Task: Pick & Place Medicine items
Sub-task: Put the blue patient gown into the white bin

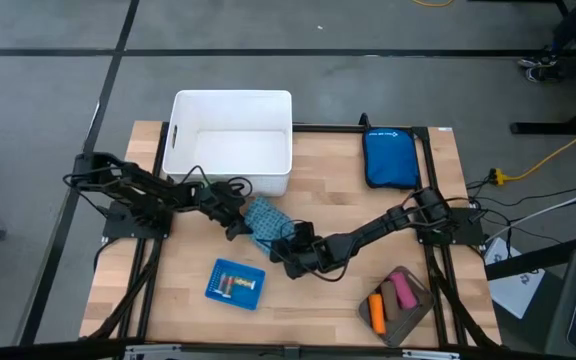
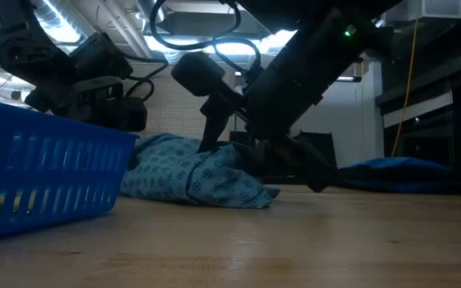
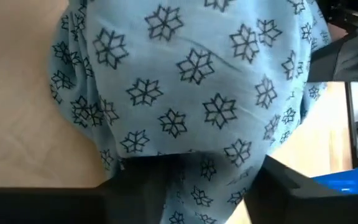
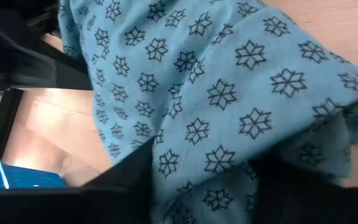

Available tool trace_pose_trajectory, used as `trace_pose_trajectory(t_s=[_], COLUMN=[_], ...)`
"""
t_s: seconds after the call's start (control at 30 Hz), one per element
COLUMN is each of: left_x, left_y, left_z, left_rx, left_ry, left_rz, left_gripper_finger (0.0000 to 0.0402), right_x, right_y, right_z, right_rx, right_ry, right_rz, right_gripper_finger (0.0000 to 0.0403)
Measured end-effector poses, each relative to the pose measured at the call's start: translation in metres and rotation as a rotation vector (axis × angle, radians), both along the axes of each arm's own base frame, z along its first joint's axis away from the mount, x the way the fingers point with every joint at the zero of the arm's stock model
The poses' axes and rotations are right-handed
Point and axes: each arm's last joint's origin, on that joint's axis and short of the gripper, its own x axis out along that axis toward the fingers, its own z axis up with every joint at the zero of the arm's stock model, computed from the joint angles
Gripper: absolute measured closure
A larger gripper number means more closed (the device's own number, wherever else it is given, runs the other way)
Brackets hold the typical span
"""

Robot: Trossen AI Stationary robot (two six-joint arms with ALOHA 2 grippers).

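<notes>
A light blue cloth with a dark star print [image 1: 265,222] lies bunched mid-table, its underside on the wood [image 2: 194,178]. My left gripper [image 1: 236,217] stands at its left side and my right gripper [image 1: 288,246] at its near right side, both shut on it. The cloth fills both wrist views [image 3: 191,87] [image 4: 216,93]. An orange tube [image 1: 377,312] and a pink oblong block [image 1: 402,292] lie in a brownish tray [image 1: 414,310] near the right corner. Small coloured pieces lie in a little blue basket [image 1: 235,283]. My left gripper holds the cloth's left part [image 3: 197,180], bunched between its two fingers [image 3: 135,186], several layers. It comes slanting down from the table's left. The cloth rests on the table. My right gripper has the cloth's near right part [image 4: 210,168] pinched between its fingers [image 4: 129,180], bunched. It comes low from the right and slightly from the far side. The cloth lies slack on the wood.
A white bin [image 1: 230,150] stands at the far edge behind the cloth. A blue pouch [image 1: 390,158] lies far right. The blue basket fills the low view's left [image 2: 38,180]. Bare wood shows between basket and tray [image 1: 318,305].
</notes>
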Motion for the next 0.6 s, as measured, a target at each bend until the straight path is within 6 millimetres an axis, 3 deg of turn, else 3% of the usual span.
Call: trace_pose_trajectory(t_s=[0.23,0.33,0.6], left_x=[0.003,0.004,0.011], left_y=[-0.005,-0.007,-0.021], left_z=[0.003,0.005,0.014], left_rx=[0.046,0.036,0.001], left_ry=[-0.057,-0.084,-0.155], left_rz=[-0.064,-0.100,-0.184], left_gripper_finger=[0.0355,0.0390,0.0394], right_x=[0.001,0.002,0.011], right_y=[0.000,0.001,0.005], right_z=[0.001,0.001,0.009], right_rx=[0.000,-0.010,-0.006], right_ry=[0.001,0.004,-0.087], right_rz=[0.018,0.035,0.113], right_gripper_finger=[0.0366,0.0368,0.0368])
